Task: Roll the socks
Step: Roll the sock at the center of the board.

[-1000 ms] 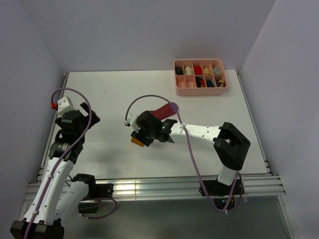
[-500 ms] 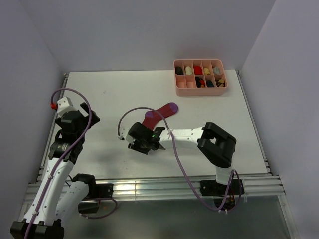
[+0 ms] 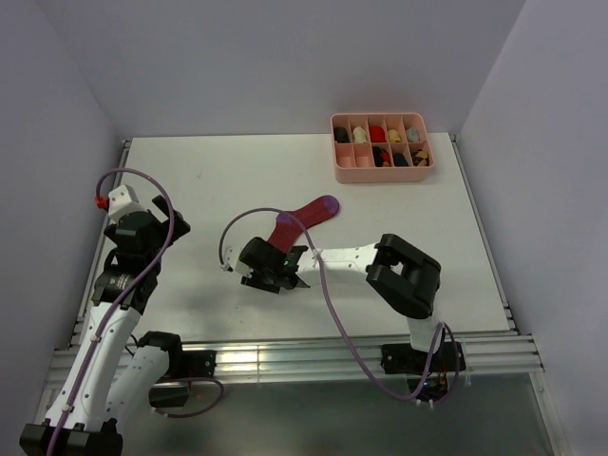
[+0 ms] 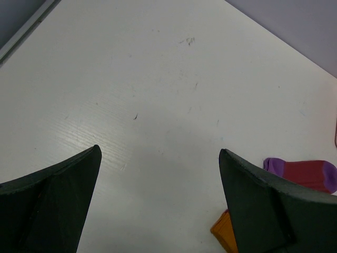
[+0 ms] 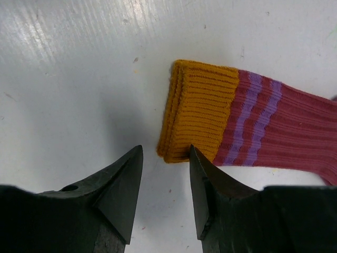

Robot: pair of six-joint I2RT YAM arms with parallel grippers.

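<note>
The step in hand looks like the very start of the roll: getting hold of the open end of the sock (image 5: 284, 132) so it can be turned over toward the toe. The right end effector (image 5: 165, 158) hovers low over the white surface (image 3: 190, 180) at the sock's orange cuff (image 5: 200, 116), its two fingers a little apart with the cuff's near corner between their tips; the tip of one finger sits just at the cuff's near edge, the other over bare surface beside it. The left end effector (image 4: 158, 174) hangs well off to the left, its fingers spread wide and empty, taking no part yet. The sock lies flat and fully stretched out near the middle of the surface, cuff toward the arms and purple toe (image 3: 328, 203) pointing at the pink tray (image 3: 383, 172) in the far right corner, well apart from it; the tray's compartments hold what appear to be finished rolls. The sock is ribbed and maroon, with purple stripes just past the cuff, and the cuff looks thick and doubled in layers. The next move probably calls for straddling that cuff edge, pinching all its layers together, then curling it tightly over the leg without dragging the whole sock along.
</note>
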